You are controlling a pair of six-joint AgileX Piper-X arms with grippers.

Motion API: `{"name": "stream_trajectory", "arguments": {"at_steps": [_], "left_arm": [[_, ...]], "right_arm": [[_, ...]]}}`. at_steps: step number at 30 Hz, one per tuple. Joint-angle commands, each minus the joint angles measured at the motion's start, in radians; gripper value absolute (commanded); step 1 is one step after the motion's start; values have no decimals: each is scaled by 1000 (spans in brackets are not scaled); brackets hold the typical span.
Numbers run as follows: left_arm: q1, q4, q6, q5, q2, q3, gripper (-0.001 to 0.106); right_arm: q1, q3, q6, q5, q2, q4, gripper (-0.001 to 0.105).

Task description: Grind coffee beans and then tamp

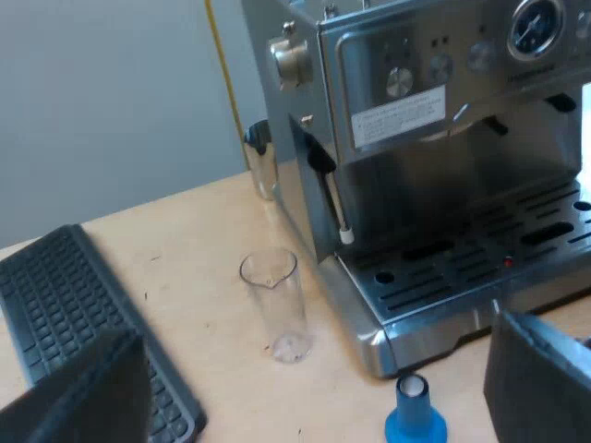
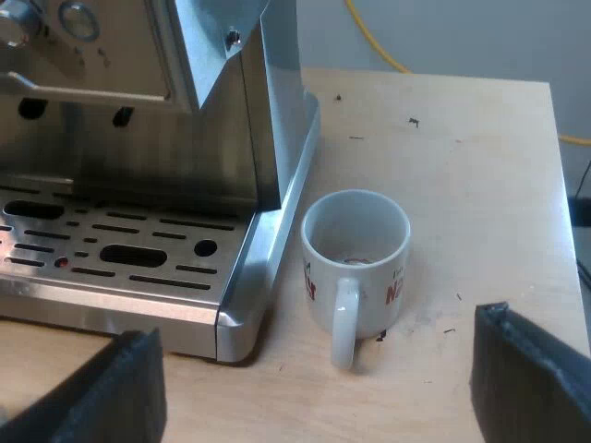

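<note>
The steel espresso machine [image 1: 434,129] stands on a pale wooden table, with its drip tray [image 1: 480,268] facing me. An empty measuring glass [image 1: 272,305] stands upright on the table close to the tray's corner. A blue tamper [image 1: 416,420] stands near the tray's front edge. My left gripper [image 1: 312,374] hangs open above the table, holding nothing, with the glass and the tamper between its fingers [image 1: 540,378] as seen from the camera. A white mug [image 2: 355,258] with red print stands upright beside the machine's base [image 2: 268,268]. My right gripper [image 2: 319,369] is open over the mug's handle side and holds nothing.
A black keyboard [image 1: 74,323] lies on the table to the left of the glass, away from the machine. A small metal jug [image 1: 261,157] stands by the machine's side near the wall. A yellow cable [image 2: 374,41] runs behind the table. The table's edge [image 2: 559,185] lies past the mug.
</note>
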Motion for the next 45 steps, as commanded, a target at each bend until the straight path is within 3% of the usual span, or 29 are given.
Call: {"name": "stream_trajectory", "arguments": {"at_steps": [1,8,13,29,45], "left_arm": [[0,21,-11,-23,-45,-5,80],[0,90,-41,-34,-95,-21,80],[0,94,-45,-39,-95,-21,80],[0,92,-55,-52,-95,-13,80],[0,4,-67,-66,-95,162,80]], "right_arm": [[-4,21,14,-9,-69,-13,70],[-4,85,72,-9,-220,-13,70],[-4,126,175,-9,-294,3,70],[-4,152,173,-22,-291,-27,70],[-4,216,165,-23,-291,87,70]]}}
